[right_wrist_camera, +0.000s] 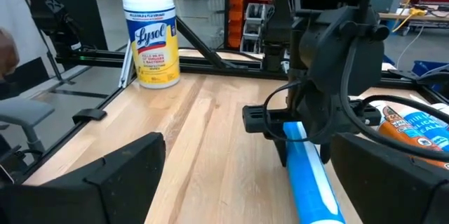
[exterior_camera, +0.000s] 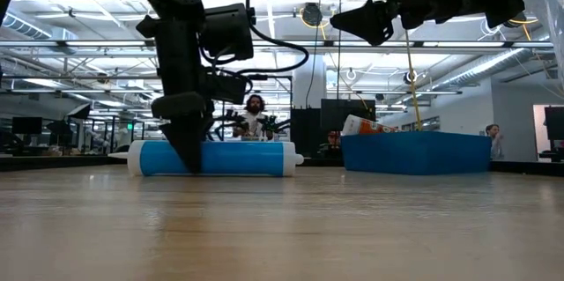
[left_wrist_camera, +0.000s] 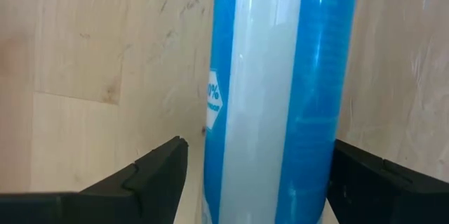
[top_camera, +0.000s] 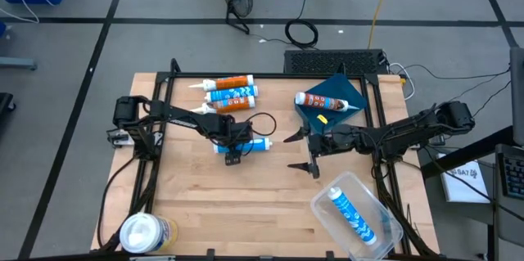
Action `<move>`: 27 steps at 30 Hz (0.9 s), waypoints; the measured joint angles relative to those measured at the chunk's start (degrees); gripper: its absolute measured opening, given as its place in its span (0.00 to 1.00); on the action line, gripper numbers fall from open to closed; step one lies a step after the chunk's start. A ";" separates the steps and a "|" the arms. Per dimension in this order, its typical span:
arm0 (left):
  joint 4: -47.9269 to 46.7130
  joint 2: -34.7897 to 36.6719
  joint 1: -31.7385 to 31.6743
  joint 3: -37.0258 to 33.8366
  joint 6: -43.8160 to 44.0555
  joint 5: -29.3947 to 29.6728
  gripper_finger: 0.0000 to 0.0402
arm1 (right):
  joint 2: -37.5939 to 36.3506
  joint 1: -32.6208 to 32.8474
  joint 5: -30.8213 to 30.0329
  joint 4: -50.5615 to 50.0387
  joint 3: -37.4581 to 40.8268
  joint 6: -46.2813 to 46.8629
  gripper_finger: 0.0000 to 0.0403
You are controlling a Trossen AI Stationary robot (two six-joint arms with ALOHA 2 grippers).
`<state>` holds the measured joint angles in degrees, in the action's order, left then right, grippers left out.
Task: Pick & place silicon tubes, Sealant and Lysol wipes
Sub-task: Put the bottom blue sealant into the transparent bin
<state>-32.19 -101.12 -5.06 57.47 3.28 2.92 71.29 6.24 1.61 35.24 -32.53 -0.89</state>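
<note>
Here the blue tube [left_wrist_camera: 280,97] lies between the left gripper's [left_wrist_camera: 256,171] spread fingers.

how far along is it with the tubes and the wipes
Done, it seems: one blue tube lies in the clear tub. In hand: the left gripper is down on the table with its open fingers either side of a blue tube, not yet closed. Left: three tubes at the far edge, one on the blue tray, and the Lysol wipes. The right gripper hangs open mid-table.
</note>
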 joint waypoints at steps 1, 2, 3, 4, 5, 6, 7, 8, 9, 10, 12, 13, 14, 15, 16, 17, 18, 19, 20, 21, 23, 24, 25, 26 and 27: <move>0.27 0.00 0.00 0.00 -0.01 0.00 0.73 | 0.00 0.00 0.00 -0.07 0.00 0.00 0.94; 0.56 0.00 0.00 0.00 0.01 0.00 0.72 | 0.00 0.00 0.00 -0.20 0.00 0.00 0.94; 0.88 0.00 0.00 0.00 0.04 0.00 0.72 | 0.00 0.00 -0.01 -0.33 0.00 0.00 0.94; 1.11 0.00 0.00 0.02 0.05 0.00 0.72 | 0.00 0.00 0.00 -0.35 0.00 0.00 0.94; 1.29 0.00 0.00 0.02 0.00 0.01 0.72 | 0.00 0.00 0.00 -0.37 0.00 0.00 0.94; 1.46 0.01 0.00 0.02 -0.16 0.01 0.72 | 0.00 0.00 0.00 -0.35 0.00 0.00 0.94; 1.68 0.02 0.00 0.02 -0.33 0.02 0.73 | 0.00 0.00 0.00 -0.35 0.00 0.00 0.94; 2.01 0.02 0.00 0.02 -0.58 0.02 0.73 | 0.00 0.00 0.00 -0.35 0.00 0.00 0.94; 2.28 0.02 0.00 0.02 -0.73 0.02 0.72 | 0.00 0.00 0.00 -0.36 0.00 0.00 0.94; 2.44 0.02 0.00 0.02 -1.06 0.02 0.72 | 0.00 0.00 0.00 -0.35 0.00 0.00 0.94; 2.45 0.04 0.00 0.04 -1.50 0.02 0.71 | 0.00 0.00 0.00 -0.36 0.00 -0.17 0.94; 2.45 0.04 0.00 0.04 -1.51 0.02 0.71 | 0.00 0.00 0.00 -0.36 0.00 -0.30 0.94; 2.45 0.04 0.00 0.04 -1.52 0.02 0.70 | 0.00 0.00 0.00 -0.36 0.00 -0.55 0.94; 2.45 0.04 0.00 0.04 -1.52 0.02 0.70 | 0.00 0.00 0.00 -0.35 0.00 -0.83 0.94; 2.45 0.04 0.00 0.04 -1.52 0.02 0.69 | 0.00 0.00 0.00 -0.35 0.00 -1.15 0.94; 2.44 0.04 0.00 0.04 -1.54 0.02 0.69 | 0.00 0.00 0.00 -0.37 0.00 -1.34 0.94; 2.43 0.04 0.00 0.04 -1.56 0.02 0.68 | 0.00 0.00 0.00 -0.37 0.00 -1.39 0.94; 2.43 0.04 0.00 0.04 -1.62 0.02 0.68 | 0.00 0.00 0.00 -0.37 0.00 -1.41 0.94; 2.42 0.04 0.00 0.04 -1.78 0.02 0.68 | 0.00 0.00 0.00 -0.46 0.00 -1.46 0.94; 2.39 0.04 0.00 0.04 -2.22 0.03 0.68 | 0.00 0.00 0.00 -0.76 0.00 -1.60 0.94; 2.32 0.04 0.00 0.04 -3.22 0.02 0.68 | 0.00 0.00 0.00 -1.35 0.00 -2.10 0.94; 2.32 0.04 0.00 0.04 -3.64 0.04 0.68 | 0.00 0.00 0.00 -1.49 0.00 -2.29 0.94; 2.32 0.04 0.00 0.04 -4.14 0.04 0.67 | 0.00 0.01 0.00 -1.43 0.00 -2.53 0.94; 2.30 0.04 0.00 0.04 -4.75 0.04 0.66 | 0.00 0.00 0.00 -1.38 0.00 -2.73 0.94; 2.30 0.04 0.00 0.04 -5.35 0.09 0.65 | 0.00 0.00 0.00 -1.40 0.00 -2.80 0.94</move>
<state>-29.89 -101.08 -5.06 57.52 -2.08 3.01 71.29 6.24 1.61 33.85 -32.53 -3.68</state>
